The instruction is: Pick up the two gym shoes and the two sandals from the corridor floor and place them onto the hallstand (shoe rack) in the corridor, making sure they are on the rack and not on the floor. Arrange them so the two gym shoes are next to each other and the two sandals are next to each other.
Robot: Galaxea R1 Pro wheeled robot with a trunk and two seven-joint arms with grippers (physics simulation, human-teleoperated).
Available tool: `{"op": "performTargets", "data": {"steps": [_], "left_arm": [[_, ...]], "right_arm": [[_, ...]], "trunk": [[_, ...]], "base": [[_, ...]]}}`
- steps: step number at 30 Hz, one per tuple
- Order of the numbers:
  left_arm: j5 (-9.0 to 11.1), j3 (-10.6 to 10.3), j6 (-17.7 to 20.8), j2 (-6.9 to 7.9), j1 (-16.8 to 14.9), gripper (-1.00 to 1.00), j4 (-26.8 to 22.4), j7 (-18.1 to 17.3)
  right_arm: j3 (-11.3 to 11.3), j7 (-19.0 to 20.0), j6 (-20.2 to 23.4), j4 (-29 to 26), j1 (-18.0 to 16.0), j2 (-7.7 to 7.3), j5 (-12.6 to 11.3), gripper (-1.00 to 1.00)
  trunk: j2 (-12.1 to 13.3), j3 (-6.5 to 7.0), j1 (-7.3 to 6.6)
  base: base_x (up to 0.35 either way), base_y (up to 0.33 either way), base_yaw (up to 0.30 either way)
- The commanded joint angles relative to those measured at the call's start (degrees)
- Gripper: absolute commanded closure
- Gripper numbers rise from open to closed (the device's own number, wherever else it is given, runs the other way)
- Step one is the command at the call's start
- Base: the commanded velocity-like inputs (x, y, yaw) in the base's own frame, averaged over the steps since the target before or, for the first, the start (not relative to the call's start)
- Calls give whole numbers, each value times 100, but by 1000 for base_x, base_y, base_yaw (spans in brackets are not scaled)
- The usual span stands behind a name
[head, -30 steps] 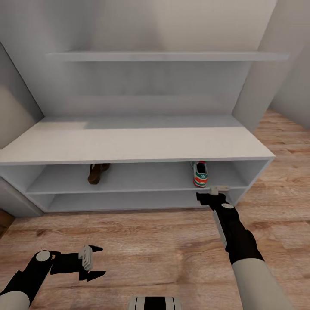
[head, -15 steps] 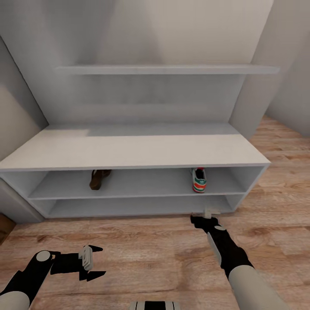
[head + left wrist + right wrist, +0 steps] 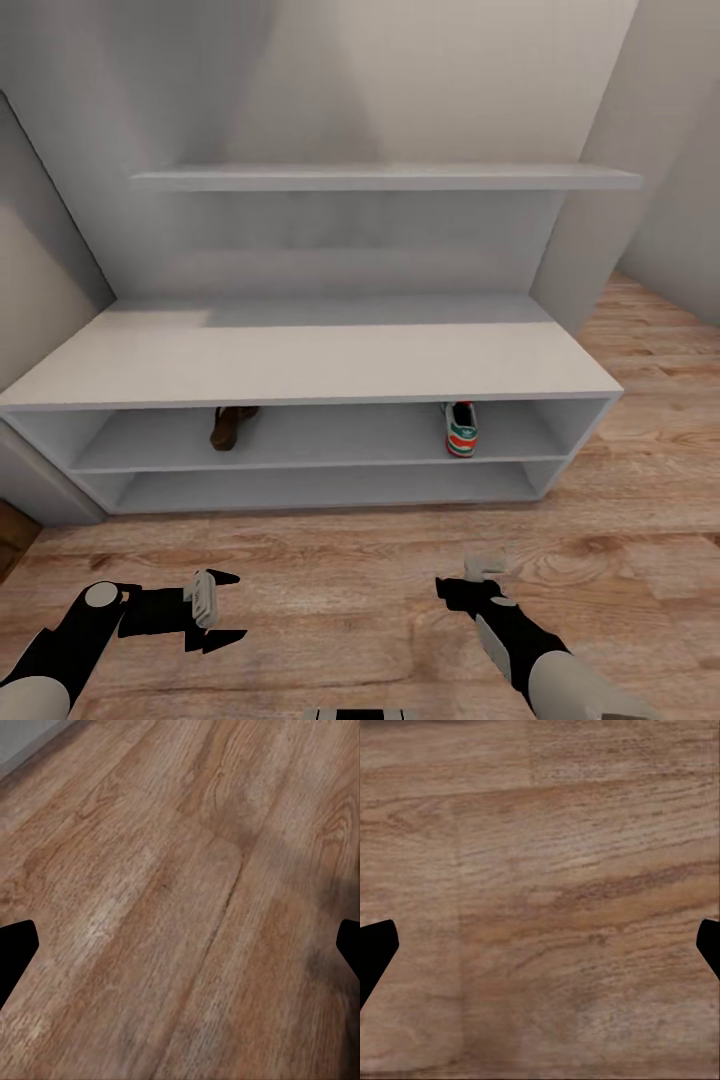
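Observation:
One gym shoe (image 3: 461, 428), white with green stripes and a red-orange heel, stands on the upper open shelf of the hallstand (image 3: 300, 358), toward its right end. A dark brown sandal (image 3: 229, 425) sits on the same shelf toward the left. My right gripper (image 3: 468, 578) hovers over the corridor floor (image 3: 340, 570) in front of the rack, open, and the right wrist view has bare planks between its fingertips (image 3: 376, 952). My left gripper (image 3: 228, 608) hangs low at the left, open over bare floor (image 3: 180, 907) with nothing held.
The hallstand's lower open shelf (image 3: 320, 488) and wide top are bare, and a long upper shelf (image 3: 380, 178) runs along its back panel. Grey walls close in on both sides. Wood floor stretches away to the right (image 3: 660, 400).
My right arm has pulled back from the rack's shelf edge toward me and lower. The view has shifted a little, so the rack looks farther off. The left arm has not moved.

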Motion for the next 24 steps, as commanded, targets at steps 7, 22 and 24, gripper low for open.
{"op": "performTargets", "data": {"steps": [7, 22, 24], "left_arm": [[-44, 29, -40, -8, -3, -100, -4, -19], [-6, 56, -33, -13, -3, -100, -4, -7], [25, 72, -30, -86, -3, -100, -4, 3]], "right_arm": [[-51, -4, -804, 774, -2, 0, 31, -100], [-68, -20, -1205, 900, -2, -45, -10, -100], [-69, -20, -1206, 901, -2, -47, -76, -100]], "trunk": [[281, 145, -155], [321, 206, -177], [321, 223, -177]], "base": [[0, 0, -18], [0, 0, -27], [0, 0, -115]]}}
